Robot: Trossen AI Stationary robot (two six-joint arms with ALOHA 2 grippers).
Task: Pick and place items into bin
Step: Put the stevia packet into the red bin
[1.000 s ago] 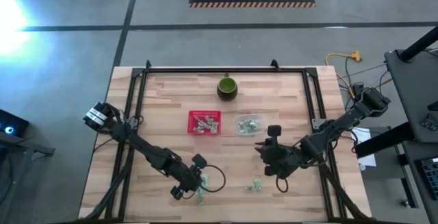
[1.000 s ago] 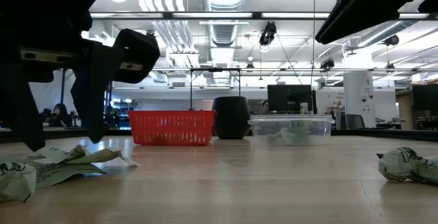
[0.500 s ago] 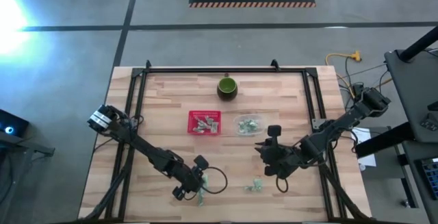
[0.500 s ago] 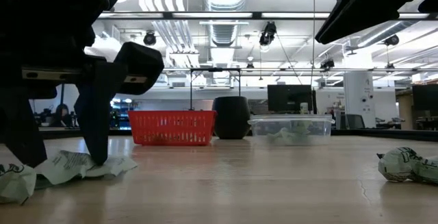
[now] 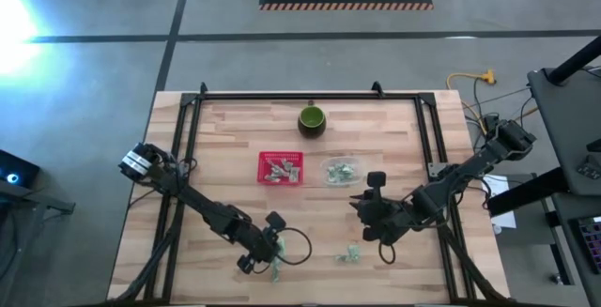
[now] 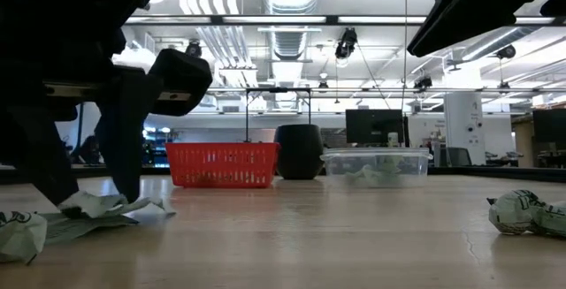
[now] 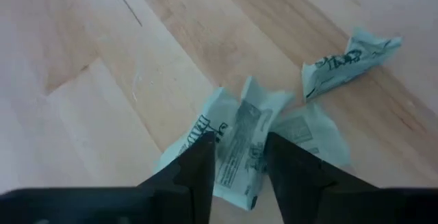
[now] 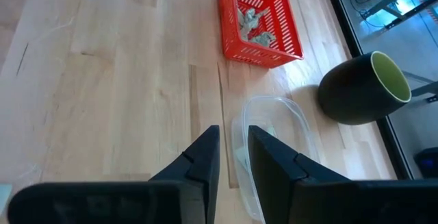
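Note:
Small pale green-and-white wrapped pieces lie flat near the table's front edge. One piece (image 7: 236,131) is between the fingers of my left gripper (image 7: 239,166), which is closing on it (image 6: 88,204). A second piece (image 7: 349,59) lies just beside it. More pieces (image 5: 350,253) lie near the front edge, right of centre (image 6: 526,214). The red basket (image 5: 281,167) at mid-table holds several pieces. My right gripper (image 8: 233,152) hangs above the table to the right of centre (image 5: 364,206), its fingers a narrow gap apart with nothing between them. My left gripper has its two fingers (image 7: 202,166) down on the wrapped piece's middle (image 7: 239,145), closing on the wrapper between them. The fingers slant down from above. The wrapper is bunched up between the fingertips, and its ends (image 6: 146,209) lie on the table.
A clear plastic tub (image 5: 341,170) with a few pieces in it stands to the right of the basket. A dark green round cup (image 5: 312,119) stands behind them near the far edge. Black frame rails (image 5: 188,138) run along the table's sides.
My left gripper has sunk a little onto the wrapped piece, and its fingers have drawn closer together. The wrapper, flat on the table before, is now bunched up between the fingertips.

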